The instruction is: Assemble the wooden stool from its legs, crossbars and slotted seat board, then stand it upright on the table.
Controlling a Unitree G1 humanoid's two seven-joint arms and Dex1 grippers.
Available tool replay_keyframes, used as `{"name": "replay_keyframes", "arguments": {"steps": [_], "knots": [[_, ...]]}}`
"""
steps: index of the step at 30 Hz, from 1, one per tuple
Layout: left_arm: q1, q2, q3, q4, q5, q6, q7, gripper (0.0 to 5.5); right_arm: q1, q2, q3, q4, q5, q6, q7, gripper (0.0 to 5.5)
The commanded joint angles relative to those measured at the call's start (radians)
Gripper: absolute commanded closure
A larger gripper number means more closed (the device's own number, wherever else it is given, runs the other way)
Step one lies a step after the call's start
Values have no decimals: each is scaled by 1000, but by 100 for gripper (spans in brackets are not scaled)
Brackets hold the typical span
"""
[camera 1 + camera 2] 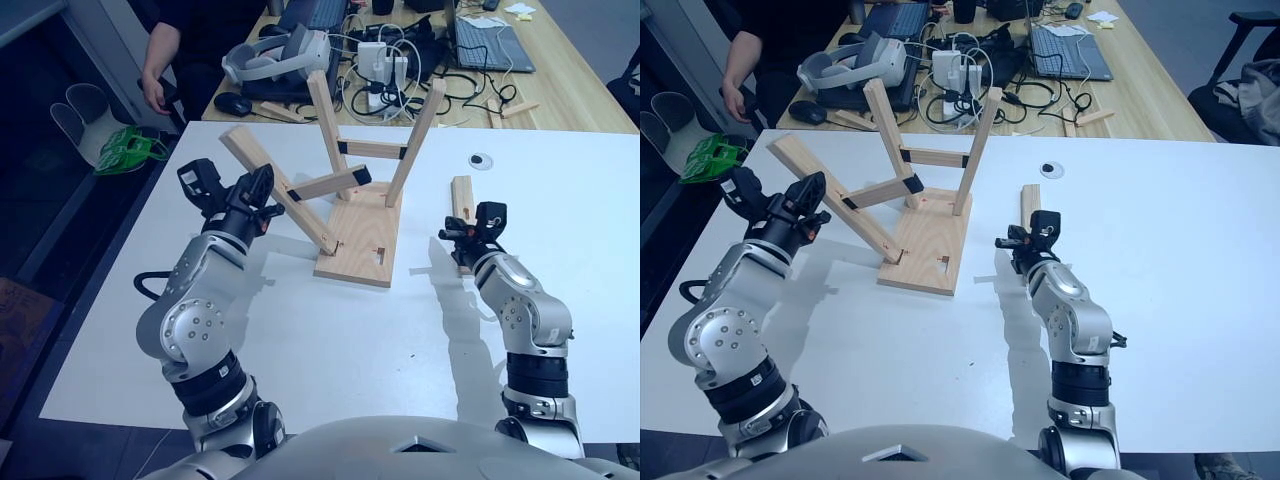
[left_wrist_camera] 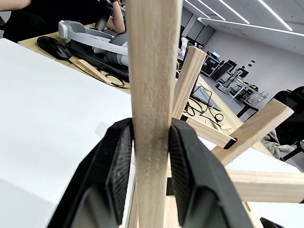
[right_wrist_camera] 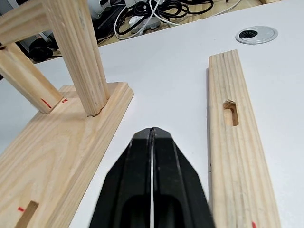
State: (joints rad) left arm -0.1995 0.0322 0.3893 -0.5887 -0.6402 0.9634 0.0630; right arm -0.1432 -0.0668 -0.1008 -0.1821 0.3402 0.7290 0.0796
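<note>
The left hand (image 1: 262,198) clamped a square pale-wood leg (image 1: 303,208). The right hand (image 3: 152,137), pressed together, was beside a flat slotted bar (image 3: 236,147) on the white table (image 1: 330,345).

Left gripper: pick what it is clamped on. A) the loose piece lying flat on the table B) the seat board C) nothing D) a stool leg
D: the left gripper is closed on both sides of a slanted stool leg.

The left pincer (image 2: 151,156) clamps a wooden leg (image 2: 153,71) between its fingers (image 2: 118,166).
</note>
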Motion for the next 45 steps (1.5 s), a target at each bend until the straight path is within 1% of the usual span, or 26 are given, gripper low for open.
{"name": "replay_keyframes", "arguments": {"steps": [1,5,9,12,18,22,26,28,32,39,45], "knots": [[15,26,-14,-13,-7,2,2,446,8,5,-7,-10,8,-5,7,550],[23,24,-43,-18,-4,13,12,446,7,6,-8,-10,8,-6,10,550],[22,44,-82,1,59,-15,38,446,6,11,-12,-9,8,-10,16,550],[9,51,-139,26,120,-83,35,446,4,12,-12,-7,9,-11,20,550],[25,57,-239,142,234,-282,-32,446,-9,13,-4,4,6,-16,28,550],[47,37,-271,199,276,-386,-54,446,-11,13,-5,2,7,-14,30,550],[8,-3,-294,297,313,-489,-48,446,-12,10,-8,3,9,-11,33,550],[6,-9,-299,309,324,-514,-50,446,-16,9,-6,6,8,-11,35,550],[75,31,-314,234,325,-487,-89,446,-11,7,-9,2,11,-11,36,550],[149,114,-290,115,258,-382,-169,446,-5,5,-17,6,17,-13,43,550],[172,125,-298,92,253,-368,-180,446,-6,3,-22,14,18,-14,50,550]]}}
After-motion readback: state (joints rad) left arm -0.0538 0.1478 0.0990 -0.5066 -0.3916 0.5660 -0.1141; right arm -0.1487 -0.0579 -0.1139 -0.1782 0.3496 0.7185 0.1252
